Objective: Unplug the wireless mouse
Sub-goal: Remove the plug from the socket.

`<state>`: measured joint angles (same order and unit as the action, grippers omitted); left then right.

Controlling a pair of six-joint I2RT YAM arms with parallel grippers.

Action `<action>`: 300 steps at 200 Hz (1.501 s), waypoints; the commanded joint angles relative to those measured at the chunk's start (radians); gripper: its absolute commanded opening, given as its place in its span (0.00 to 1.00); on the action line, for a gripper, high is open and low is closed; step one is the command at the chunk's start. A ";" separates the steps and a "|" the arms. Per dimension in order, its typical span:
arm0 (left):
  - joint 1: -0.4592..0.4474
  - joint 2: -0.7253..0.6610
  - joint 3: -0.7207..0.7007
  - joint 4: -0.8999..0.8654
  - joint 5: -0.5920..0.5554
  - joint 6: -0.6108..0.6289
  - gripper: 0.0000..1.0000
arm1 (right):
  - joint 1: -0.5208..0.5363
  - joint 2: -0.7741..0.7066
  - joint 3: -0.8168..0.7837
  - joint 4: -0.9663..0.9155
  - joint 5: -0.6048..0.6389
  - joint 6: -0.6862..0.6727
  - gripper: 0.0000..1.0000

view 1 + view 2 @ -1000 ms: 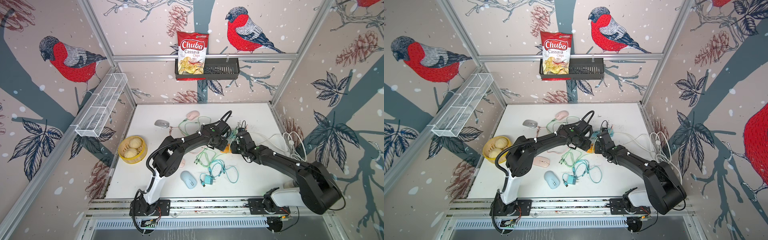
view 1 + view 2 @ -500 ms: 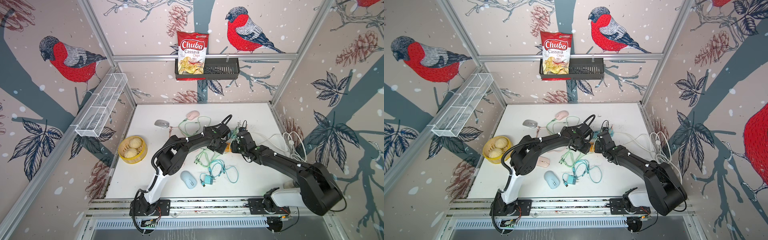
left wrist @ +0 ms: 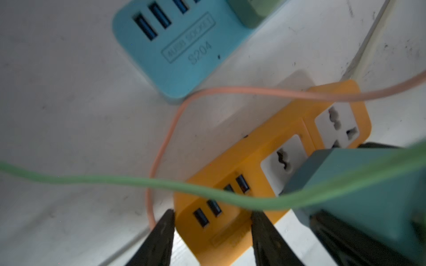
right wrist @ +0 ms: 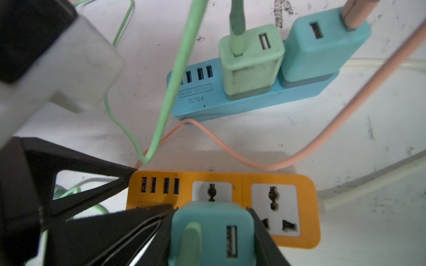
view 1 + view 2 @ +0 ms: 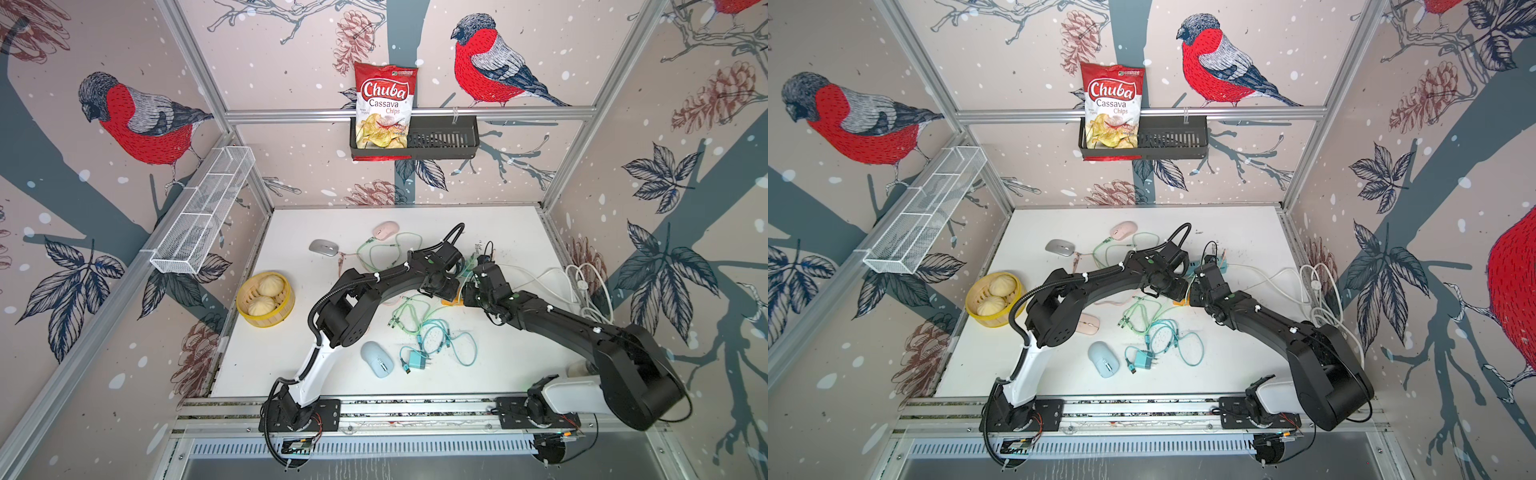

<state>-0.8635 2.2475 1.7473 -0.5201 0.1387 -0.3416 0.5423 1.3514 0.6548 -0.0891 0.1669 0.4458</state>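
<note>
Change: the left gripper has come down a little in the last second. The left arm's elbow shifts a little. Both grippers stay at the strip (image 5: 451,300), with their jaws no wider and no tighter.
Left gripper (image 3: 213,214): part open across the strip's USB end, one finger at each long edge, to brace it on the table (image 5: 519,232).
Right gripper (image 4: 211,217): clenched on the charger (image 4: 212,239), one finger on each flank.
Charger: sits over the strip's socket nearest the USB ports. Its prongs are hidden, so I cannot tell whether it is seated or already out.
Green cable (image 3: 115,180): leaves the charger's top and crosses above the strip.
Pink mouse (image 5: 385,230): lies near the back of the table, well apart from both grippers, with a green lead at its nose. I cannot trace whether that lead is the charger's.
Meaning: the grip looks set, but the brace is not yet, and the pull itself likely has not begun.
Next: probably a straight draw off the strip's face while the left gripper holds the strip down.
Risk: the strip could lift with the charger, or the cable could snag.
</note>
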 commanded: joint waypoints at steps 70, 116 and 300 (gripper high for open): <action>0.000 0.033 -0.089 -0.093 -0.105 0.024 0.51 | 0.005 -0.086 0.090 -0.048 0.030 -0.022 0.22; 0.003 -0.083 -0.127 -0.028 -0.078 0.024 0.61 | -0.005 -0.173 0.133 -0.128 0.056 -0.039 0.22; 0.040 -0.829 -0.634 0.536 0.136 0.369 0.53 | -0.004 -0.247 0.132 0.089 -0.750 -0.042 0.25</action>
<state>-0.8089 1.4509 1.1366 -0.0338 0.3531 -0.0582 0.5365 1.0950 0.7765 -0.0475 -0.4892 0.3923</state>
